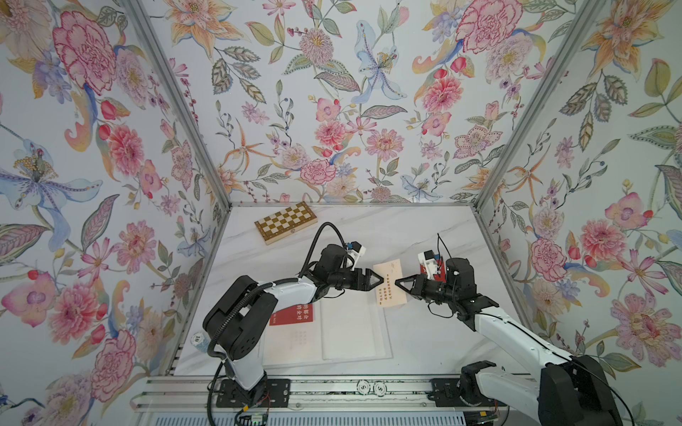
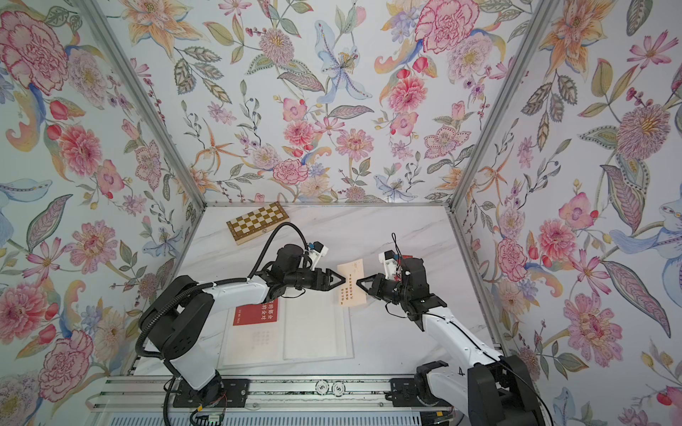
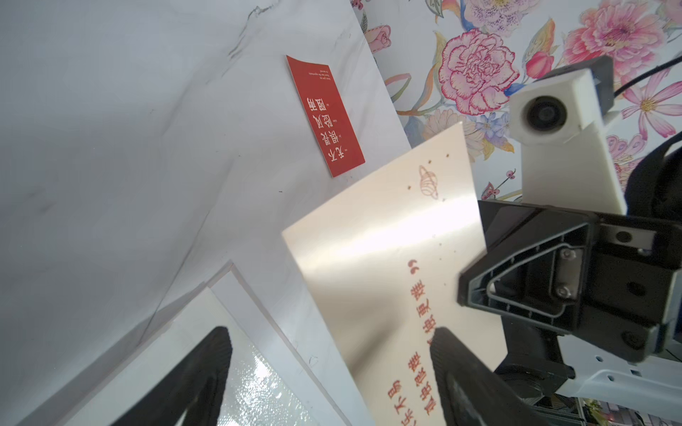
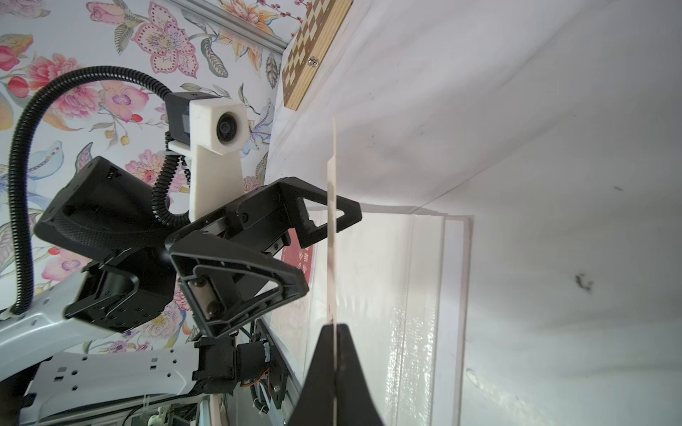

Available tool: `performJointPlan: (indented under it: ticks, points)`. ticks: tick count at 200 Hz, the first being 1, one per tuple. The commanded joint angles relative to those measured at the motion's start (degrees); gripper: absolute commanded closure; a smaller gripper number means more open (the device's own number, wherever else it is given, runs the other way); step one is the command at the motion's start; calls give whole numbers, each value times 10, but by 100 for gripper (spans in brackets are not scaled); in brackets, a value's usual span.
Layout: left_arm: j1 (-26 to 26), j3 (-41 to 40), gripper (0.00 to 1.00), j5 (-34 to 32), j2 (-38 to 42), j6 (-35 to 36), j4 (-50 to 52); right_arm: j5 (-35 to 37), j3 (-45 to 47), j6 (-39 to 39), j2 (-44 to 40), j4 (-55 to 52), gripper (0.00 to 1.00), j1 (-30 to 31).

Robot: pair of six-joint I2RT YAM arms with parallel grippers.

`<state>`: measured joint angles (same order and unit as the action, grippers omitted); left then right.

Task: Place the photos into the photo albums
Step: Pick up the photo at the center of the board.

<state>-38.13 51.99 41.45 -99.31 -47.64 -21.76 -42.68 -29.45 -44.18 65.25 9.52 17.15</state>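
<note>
One cream photo, edge in right fingers; left fingers seemingly clear.

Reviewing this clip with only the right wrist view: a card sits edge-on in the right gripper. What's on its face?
Observer: The left wrist view shows the cream card face-on: reddish Chinese print and a small line drawing.
Operator: Any photos lying loose?
Observer: Yes, one red card with pale print lies flat on the marble table, apart from the open album.
</note>
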Motion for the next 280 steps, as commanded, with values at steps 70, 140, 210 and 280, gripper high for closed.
performJointPlan:
  ticks: [70, 140, 210, 280]
  points:
    - [15, -12, 46, 44, 24, -43, -73, -45, 14, -15, 53, 90, 100, 46]
    - [22, -18, 78, 43, 32, -48, -77, -52, 20, -6, 55, 85, 100, 44]
    - [24, -19, 100, 46, 38, -62, -88, -54, 15, -8, 57, 88, 95, 39]
    - [79, -64, 100, 21, 63, -124, -141, -28, 26, -27, 46, 95, 49, 38]
